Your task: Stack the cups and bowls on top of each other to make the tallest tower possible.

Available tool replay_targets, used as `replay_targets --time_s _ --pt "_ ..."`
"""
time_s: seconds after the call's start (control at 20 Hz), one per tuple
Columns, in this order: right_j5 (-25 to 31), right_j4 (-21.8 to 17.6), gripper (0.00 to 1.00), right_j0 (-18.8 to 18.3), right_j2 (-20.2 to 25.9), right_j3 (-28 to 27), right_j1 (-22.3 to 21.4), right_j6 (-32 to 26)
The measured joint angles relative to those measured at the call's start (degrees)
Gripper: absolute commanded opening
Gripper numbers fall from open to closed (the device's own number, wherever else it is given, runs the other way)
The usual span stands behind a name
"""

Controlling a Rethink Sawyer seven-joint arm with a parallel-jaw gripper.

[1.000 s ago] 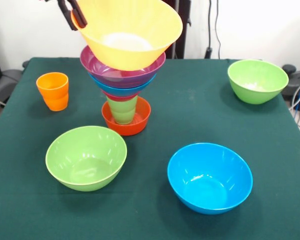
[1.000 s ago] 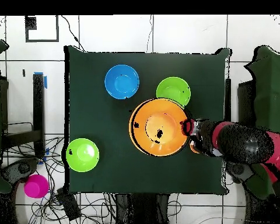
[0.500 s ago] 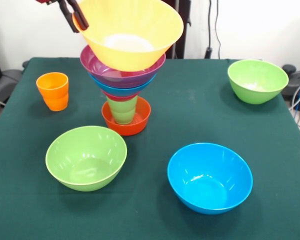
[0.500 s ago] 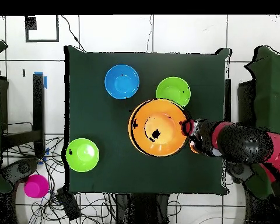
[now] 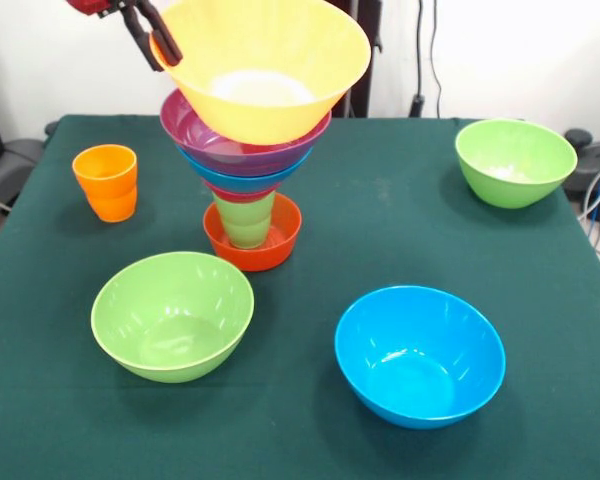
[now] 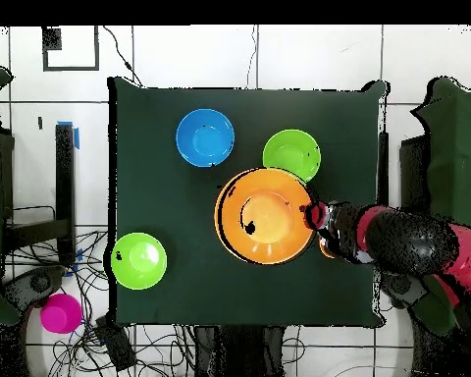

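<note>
Front view: the gripper (image 5: 158, 40) pinches the rim of the very large glossy yellow plastic bowl (image 5: 265, 65), tilted atop the multicoloured tower (image 5: 246, 170) standing in the small red-orange bowl (image 5: 252, 240). Level it before letting go.

Overhead view: the large bowl (image 6: 264, 214) hides the tower; centre it there, beside the lime green bowl (image 6: 291, 153).

Bright, even light; soft shadows; white glare inside the blue bowl (image 5: 420, 355).
</note>
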Motion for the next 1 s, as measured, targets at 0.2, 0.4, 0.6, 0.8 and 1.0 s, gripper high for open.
replay_targets --time_s 0.2,0.4,0.6,0.8,1.0 --pt "0.10 -0.07 0.00 -0.16 0.07 -0.09 0.62 0.00" --pt "0.10 -0.18 0.00 -0.15 0.11 -0.48 1.29 0.00" --pt "0.25 -0.36 0.00 -0.15 0.10 -1.49 2.43 0.00" --pt "0.32 -0.47 0.00 -0.15 0.10 -2.20 2.98 0.00" --pt "0.44 -0.65 0.00 -0.15 0.10 -2.90 3.09 0.00"
